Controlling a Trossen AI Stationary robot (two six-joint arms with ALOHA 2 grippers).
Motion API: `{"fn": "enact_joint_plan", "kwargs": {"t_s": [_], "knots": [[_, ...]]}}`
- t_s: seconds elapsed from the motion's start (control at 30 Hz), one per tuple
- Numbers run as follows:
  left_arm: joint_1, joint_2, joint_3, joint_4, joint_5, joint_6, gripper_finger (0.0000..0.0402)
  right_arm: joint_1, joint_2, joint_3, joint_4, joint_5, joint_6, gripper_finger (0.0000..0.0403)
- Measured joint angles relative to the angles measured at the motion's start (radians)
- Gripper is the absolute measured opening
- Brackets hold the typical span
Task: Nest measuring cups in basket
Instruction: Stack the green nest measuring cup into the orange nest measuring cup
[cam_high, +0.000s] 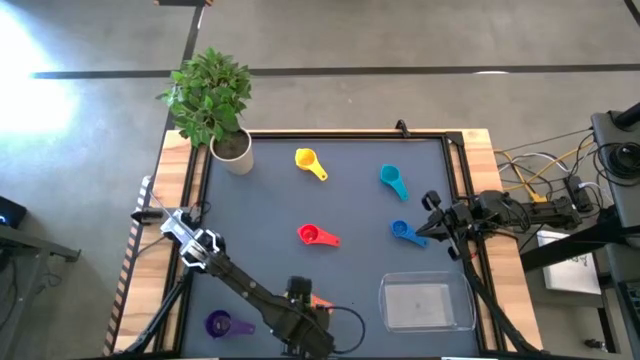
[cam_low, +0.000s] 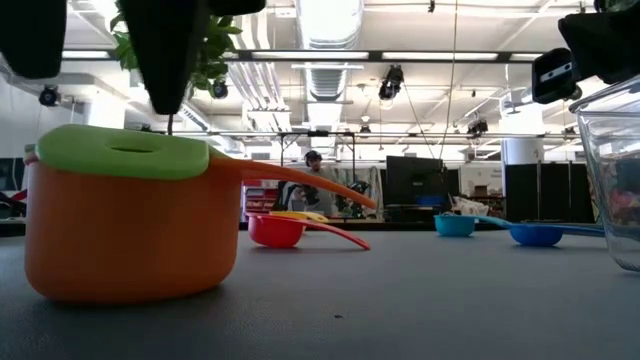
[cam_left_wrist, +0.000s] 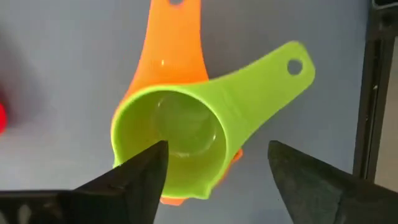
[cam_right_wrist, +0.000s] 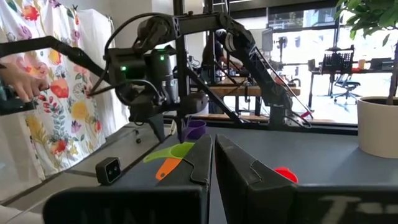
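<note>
Hanging low at the near edge of the table, L gripper (cam_left_wrist: 214, 171) w/ fingers (cam_left_wrist: 140, 171) spread wide apart, gripping nothing. Hovering right over green cup (cam_left_wrist: 180, 134), one finger outside it, the other over its opening. Can't tell if that finger is touching the rim or just above it.

Sitting inside orange cup (cam_low: 130, 235), green cup, w/ its rim sticking up a bit over the orange rim. Pointing diff. ways, the 2 handles: spreading out like a V. Standing upright on the dark table (cam_high: 350, 210), both cups, near the front edge, left of basket (cam_high: 425, 305) & well apart from it.

Lying near the front left corner, purple cup (cam_high: 218, 323), just beside the L arm.

Lying in the middle of the table, red cup (cam_high: 310, 235). Sitting farther back, yellow cup (cam_high: 306, 160). Sitting back & to the right, teal cup (cam_high: 390, 177). Lying below that, blue cup (cam_high: 402, 230).

Waiting at the right edge of the table, R gripper (cam_right_wrist: 213, 162), fingers pressed together, holding nothing, close to blue cup.

Sitting in the front right corner, basket, w/ no cups in it.

Standing at the back left corner, white plant pot (cam_high: 232, 150).

Standing far off in the room, a person (cam_low: 315, 165).
</note>
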Motion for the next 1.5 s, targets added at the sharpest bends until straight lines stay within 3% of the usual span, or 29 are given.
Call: {"fn": "enact_joint_plan", "kwargs": {"t_s": [0.3, 0.87, 1.07, 1.3, 1.5], "knots": [[-0.044, -0.003, 0.068, 0.05, -0.179, 0.131, 0.0327, 0.0, 0.001, 0.0, 0.0, 0.0, 0.0, 0.0009], [-0.105, 0.111, 0.06, 0.091, -0.3, 0.442, 0.0329, 0.0, 0.001, 0.0, 0.0, 0.0, 0.0, 0.0009], [-0.087, 0.117, 0.06, 0.093, -0.365, 0.42, 0.0329, 0.0, 0.001, 0.0, 0.0, 0.0, 0.0, 0.0009], [-0.041, 0.117, 0.06, 0.091, -0.364, 0.337, 0.0329, 0.0, 0.001, 0.0, 0.0, 0.0, 0.0, 0.0009], [0.023, 0.116, 0.06, 0.091, -0.265, 0.221, 0.0329, 0.0, 0.001, 0.0, 0.0, 0.0, 0.0, 0.0009]]}}
